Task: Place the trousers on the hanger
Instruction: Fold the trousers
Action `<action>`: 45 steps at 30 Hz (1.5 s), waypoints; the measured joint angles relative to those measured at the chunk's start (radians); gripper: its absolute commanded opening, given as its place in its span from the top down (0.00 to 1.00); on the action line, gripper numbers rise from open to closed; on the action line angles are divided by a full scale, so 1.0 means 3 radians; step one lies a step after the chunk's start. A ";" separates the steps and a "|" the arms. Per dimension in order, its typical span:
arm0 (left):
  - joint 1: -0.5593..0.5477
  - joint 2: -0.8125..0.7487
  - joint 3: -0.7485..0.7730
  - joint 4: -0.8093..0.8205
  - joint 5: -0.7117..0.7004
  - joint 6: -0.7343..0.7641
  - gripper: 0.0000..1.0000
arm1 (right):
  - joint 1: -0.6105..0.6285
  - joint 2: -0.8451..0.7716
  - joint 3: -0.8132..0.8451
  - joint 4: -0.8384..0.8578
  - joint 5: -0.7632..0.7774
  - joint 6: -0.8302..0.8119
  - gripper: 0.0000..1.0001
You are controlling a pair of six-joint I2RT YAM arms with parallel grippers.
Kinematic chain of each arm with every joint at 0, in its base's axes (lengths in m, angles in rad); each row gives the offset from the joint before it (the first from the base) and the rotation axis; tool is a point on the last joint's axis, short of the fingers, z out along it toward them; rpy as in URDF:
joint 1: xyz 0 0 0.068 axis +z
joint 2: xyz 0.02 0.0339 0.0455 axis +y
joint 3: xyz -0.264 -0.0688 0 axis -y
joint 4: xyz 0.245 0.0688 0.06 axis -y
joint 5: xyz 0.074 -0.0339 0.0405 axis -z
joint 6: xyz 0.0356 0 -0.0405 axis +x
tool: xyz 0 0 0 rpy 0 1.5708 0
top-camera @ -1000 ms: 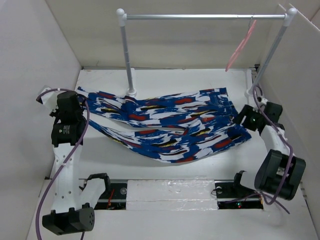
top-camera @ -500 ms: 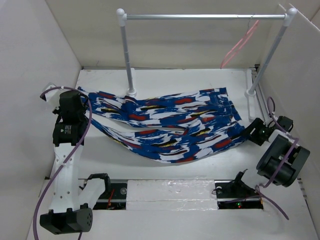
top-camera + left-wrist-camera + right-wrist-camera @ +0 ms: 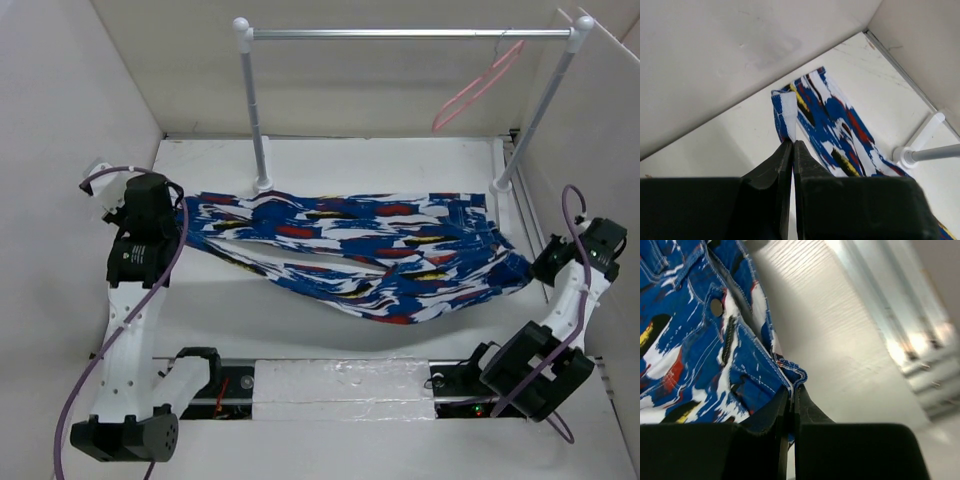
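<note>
Trousers (image 3: pixel 420 250) blue and white in a busy print with red, black and yellow streaks, hanger (image 3: pixel 475 85) pale pink, rail (image 3: pixel 400 33) silver, posts (image 3: pixel 255 110) silver-grey, table (image 3: pixel 350 165) white, my left claw (image 3: pixel 792 145) and my right claw (image 3: pixel 791 390) black

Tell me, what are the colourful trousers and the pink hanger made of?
The trousers look like matte woven cloth, maybe denim: stitched seams and a shiny, metal-looking button show. The hanger looks like thin smooth plastic or coated wire; it is too slim to tell.
</note>
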 measured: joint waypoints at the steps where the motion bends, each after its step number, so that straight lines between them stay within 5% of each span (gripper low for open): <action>1: -0.0043 0.0028 0.0046 -0.0009 -0.0078 0.0003 1.00 | 0.0055 -0.0011 0.0183 -0.0179 0.0174 -0.0018 1.00; 8: -0.0085 0.0225 0.0097 0.0011 -0.0342 -0.0024 1.00 | 0.0532 0.0041 0.0947 -0.0687 0.1113 -0.0126 1.00; 15: -0.0083 0.0589 -0.0361 0.0086 -0.0514 -0.0071 1.00 | 0.0720 0.0590 0.1130 -0.0600 0.1029 -0.0107 1.00; 21: 0.0034 0.1165 -0.0289 0.0108 -0.0622 -0.0079 1.00 | 0.1249 0.1676 0.2197 -0.0453 0.0994 -0.0081 1.00; 27: 0.0050 0.2244 0.0490 0.0146 -0.0754 -0.0001 1.00 | 0.1460 0.2524 0.3024 -0.0278 0.0856 -0.0056 1.00; 32: 0.0056 0.3573 0.1712 -0.0084 -0.0807 0.0011 0.99 | 0.1484 0.2927 0.3302 -0.0100 0.0753 0.0075 0.84; 33: 0.0066 0.3812 0.1984 -0.0179 -0.0781 0.0009 0.88 | 0.1483 0.2963 0.3302 -0.0045 0.0716 0.0122 0.72; 34: 0.0081 0.3993 0.2193 -0.0219 -0.0738 0.0037 0.78 | 0.1481 0.2979 0.3290 0.0023 0.0683 0.0184 0.45; 35: 0.0104 0.4139 0.2377 -0.0253 -0.0698 0.0051 0.60 | 0.1481 0.2982 0.3249 0.0123 0.0656 0.0258 0.36; 36: 0.0139 0.4220 0.2478 -0.0270 -0.0642 0.0069 0.26 | 0.1483 0.2972 0.3206 0.0242 0.0627 0.0306 0.31; 37: 0.0182 0.4239 0.2502 -0.0285 -0.0585 0.0112 0.19 | 0.1483 0.2960 0.3162 0.0354 0.0563 0.0345 0.25; 45: 0.0429 0.3934 0.2341 -0.0366 -0.0399 0.0114 0.17 | 0.1550 0.2663 0.2694 0.0931 0.0018 0.0406 0.19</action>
